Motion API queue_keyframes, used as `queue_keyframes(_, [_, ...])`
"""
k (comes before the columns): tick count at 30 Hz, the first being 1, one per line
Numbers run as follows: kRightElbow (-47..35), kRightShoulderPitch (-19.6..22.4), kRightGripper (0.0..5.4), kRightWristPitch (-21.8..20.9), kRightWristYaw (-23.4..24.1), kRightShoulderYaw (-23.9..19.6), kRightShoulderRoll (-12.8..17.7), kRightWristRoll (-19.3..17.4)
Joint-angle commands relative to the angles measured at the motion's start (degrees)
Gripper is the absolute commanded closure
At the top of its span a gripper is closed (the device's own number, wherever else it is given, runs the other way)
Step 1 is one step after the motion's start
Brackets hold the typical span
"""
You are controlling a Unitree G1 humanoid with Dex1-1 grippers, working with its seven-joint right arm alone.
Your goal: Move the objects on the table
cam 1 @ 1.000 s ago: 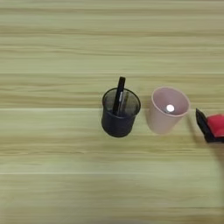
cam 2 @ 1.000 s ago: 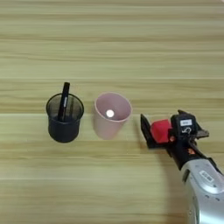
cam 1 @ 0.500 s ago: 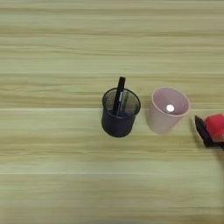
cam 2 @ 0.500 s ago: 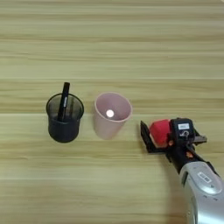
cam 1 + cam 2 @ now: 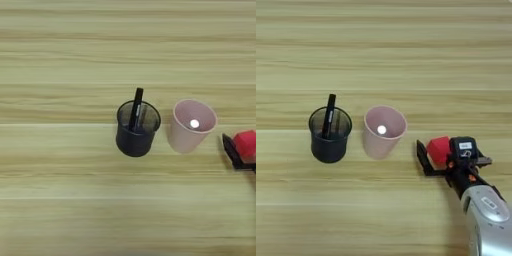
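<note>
Off to the right of the surface, the end effector had the red cube between its two open black fingers, one finger plainly visible on the cube's left side. The cube sat on the wood. The pink cup stood near, on the cube's left, upright, with a small white spot showing inside. Just beyond it was the mesh cup with the pen leaning in it.

The worry, to my eye, was that cup. It looked light, and a leftward sweep of the arm could catch its wall with the outer finger and tip it, or shove it into the mesh cup. The grip also had yet to close on the cube, so a quick move might knock it aside.
</note>
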State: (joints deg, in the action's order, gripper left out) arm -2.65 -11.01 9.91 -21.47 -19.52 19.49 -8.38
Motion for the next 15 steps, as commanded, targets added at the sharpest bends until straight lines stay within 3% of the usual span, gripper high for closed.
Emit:
queue_keyframes(1, [-1.6, 2.7, 0.05, -0.6, 0.8, -0.3, 2.3, 0.2])
queue_keyframes(15, [-0.9, 2.7, 0.05, 0.0, 0.9, -0.1, 2.4, 0.3])
